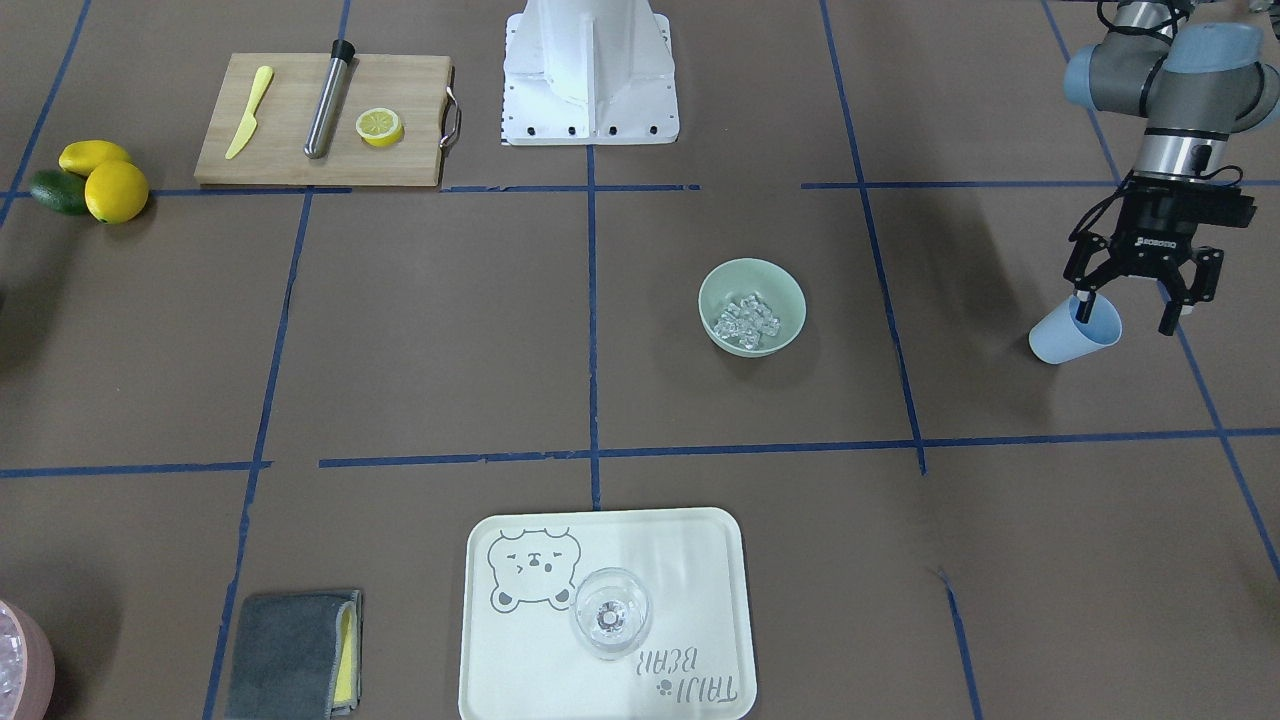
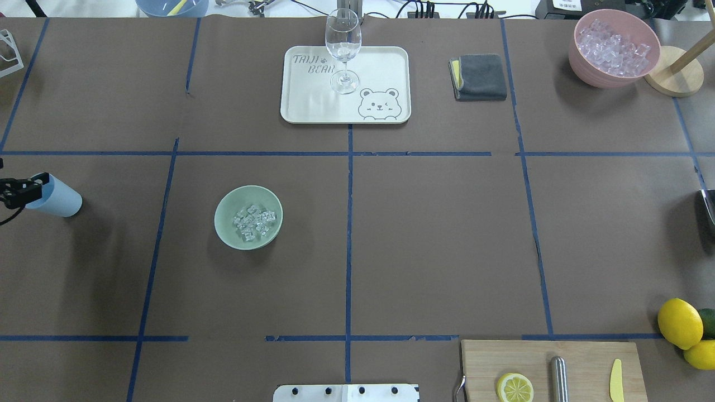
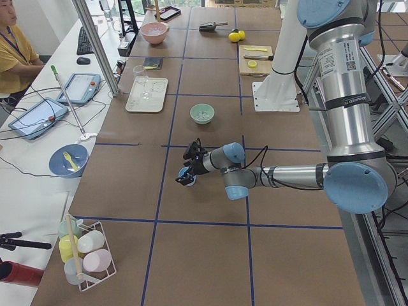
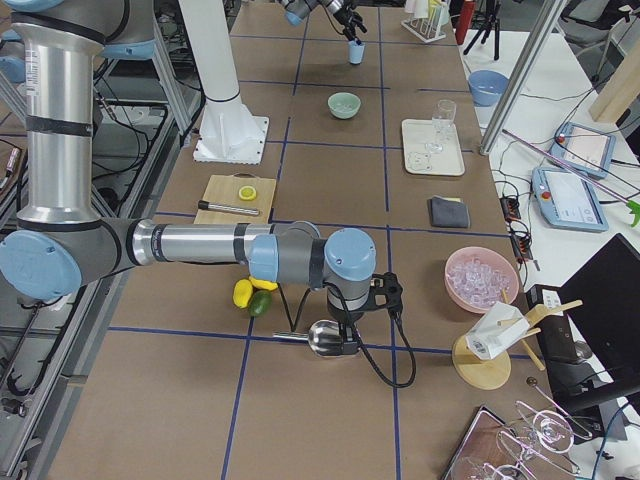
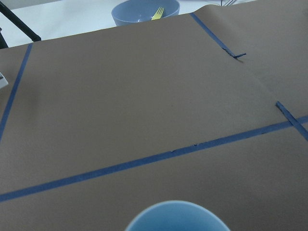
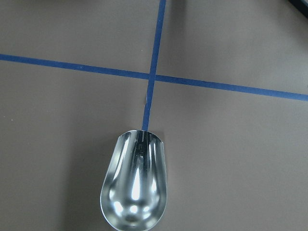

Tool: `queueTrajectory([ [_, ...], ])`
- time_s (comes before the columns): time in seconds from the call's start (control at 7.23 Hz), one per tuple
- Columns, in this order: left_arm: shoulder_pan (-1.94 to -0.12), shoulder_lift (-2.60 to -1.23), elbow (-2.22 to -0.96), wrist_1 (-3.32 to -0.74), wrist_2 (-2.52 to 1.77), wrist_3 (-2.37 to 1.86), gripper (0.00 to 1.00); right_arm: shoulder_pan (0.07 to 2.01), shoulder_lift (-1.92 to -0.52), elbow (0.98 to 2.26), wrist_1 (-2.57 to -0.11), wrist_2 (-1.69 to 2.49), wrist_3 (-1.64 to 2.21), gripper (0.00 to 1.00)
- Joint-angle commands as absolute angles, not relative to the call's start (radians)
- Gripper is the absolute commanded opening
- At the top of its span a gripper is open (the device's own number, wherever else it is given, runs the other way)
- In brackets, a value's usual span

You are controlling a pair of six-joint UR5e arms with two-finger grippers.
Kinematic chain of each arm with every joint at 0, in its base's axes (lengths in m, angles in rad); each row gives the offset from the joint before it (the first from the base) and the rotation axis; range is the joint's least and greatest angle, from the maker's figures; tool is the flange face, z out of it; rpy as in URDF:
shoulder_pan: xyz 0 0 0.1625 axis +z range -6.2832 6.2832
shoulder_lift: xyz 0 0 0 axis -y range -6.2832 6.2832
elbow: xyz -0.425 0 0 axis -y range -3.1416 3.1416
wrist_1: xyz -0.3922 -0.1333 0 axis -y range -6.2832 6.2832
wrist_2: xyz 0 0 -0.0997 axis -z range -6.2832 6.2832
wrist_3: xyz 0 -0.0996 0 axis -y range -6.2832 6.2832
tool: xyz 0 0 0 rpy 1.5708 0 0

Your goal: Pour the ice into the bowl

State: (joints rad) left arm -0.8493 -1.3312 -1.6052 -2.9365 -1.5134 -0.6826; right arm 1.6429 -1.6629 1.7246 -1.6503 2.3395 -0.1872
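Left gripper [image 1: 1127,320] is let go, jaws spread wide, one finger dipped at the rim of the cup [image 1: 1065,340] and the other well clear of it. The cup looks upright on the table [image 1: 450,330], no ice visible in it (the wrist view catches only its rim). I'd read this as a set-down out at the table's end, clear of the work. The ice [image 1: 748,322] sits in a small heap at the bottom of the bowl [image 1: 788,288], which is well apart from the cup and nearer the middle, so the pour looks done. Right gripper [image 4: 343,338] is low at the far end over an empty scoop [image 6: 134,192]; it is open, not clenched on the handle. It is probably parked there because the pink tub [image 2: 581,61] of clear pieces is near. The surface is brown paper with a blue tape grid. On it are a tray [image 1: 700,560] with a glass [image 1: 610,612], a grey cloth [image 1: 290,655], and a board [image 1: 300,100] with a lemon half [image 1: 380,126]. In the room, a person [image 3: 9,51] is seated at the side bench.
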Motion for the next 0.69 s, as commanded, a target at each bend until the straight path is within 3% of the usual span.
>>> queueTrajectory([
  [0.0, -1.064, -1.353, -1.659, -2.819, -1.749, -0.531, 1.00, 1.643, -1.661, 1.729, -1.649, 2.339, -0.184, 1.00],
  [0.28, -1.217, -1.370, -1.759, -2.565, -1.870, -0.229, 1.00, 1.643, -1.660, 1.771, -1.649, 2.341, -0.126, 1.00],
  [0.55, -1.415, -1.420, -1.767, -2.282, -2.024, 0.060, 1.00, 1.637, -1.629, 1.784, -1.649, 2.358, -0.123, 1.00],
])
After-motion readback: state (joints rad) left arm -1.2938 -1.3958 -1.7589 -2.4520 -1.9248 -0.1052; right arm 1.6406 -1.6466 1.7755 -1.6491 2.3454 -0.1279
